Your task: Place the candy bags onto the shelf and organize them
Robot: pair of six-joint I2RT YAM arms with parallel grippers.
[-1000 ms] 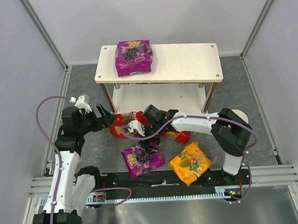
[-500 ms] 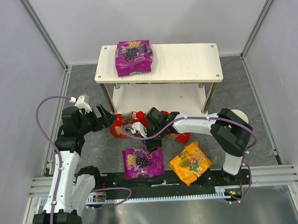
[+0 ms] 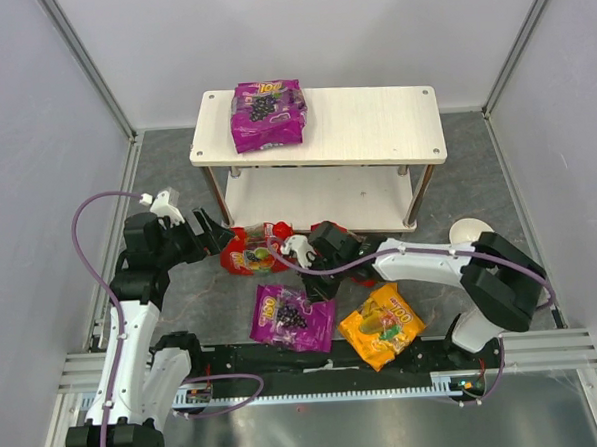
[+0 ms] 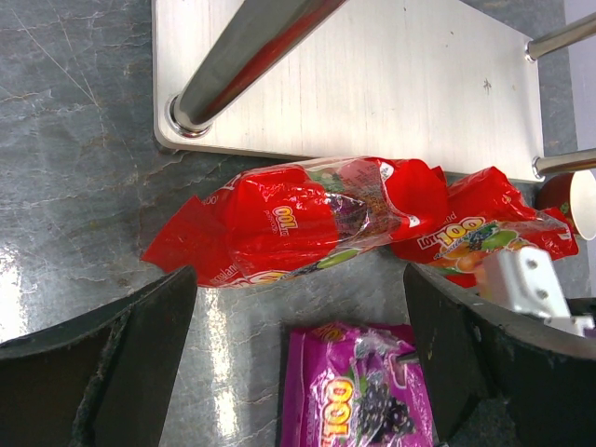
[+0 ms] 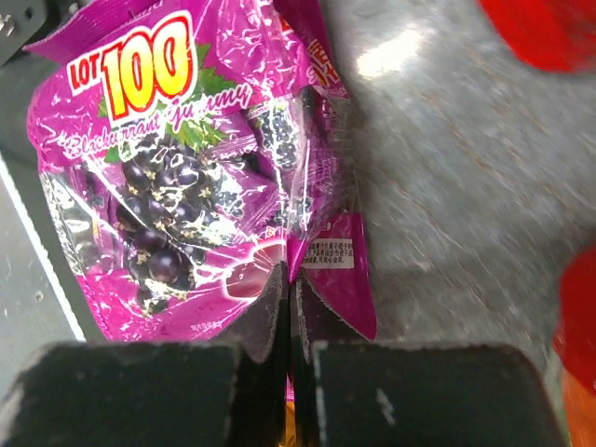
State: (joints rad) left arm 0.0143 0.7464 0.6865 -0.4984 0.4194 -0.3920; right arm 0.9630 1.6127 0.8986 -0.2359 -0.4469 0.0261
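You're one for five so far: a purple bag (image 3: 268,113) lies on the top board of the shelf (image 3: 374,129). The rest are on the floor (image 3: 182,300) in front of it: one red bag (image 4: 279,219), the other red bag (image 4: 484,228), the orange-yellow bag (image 3: 382,325), and the second purple bag (image 5: 186,186). Your right gripper (image 5: 291,358) is pinched onto that one's edge. Your left gripper (image 4: 300,279) is spread wide and empty.

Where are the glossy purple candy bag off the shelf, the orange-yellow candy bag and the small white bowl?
Glossy purple candy bag (image 3: 291,317): top external view, its middle.
Orange-yellow candy bag (image 3: 382,325): top external view, its middle.
Small white bowl (image 3: 465,231): top external view, its inside.
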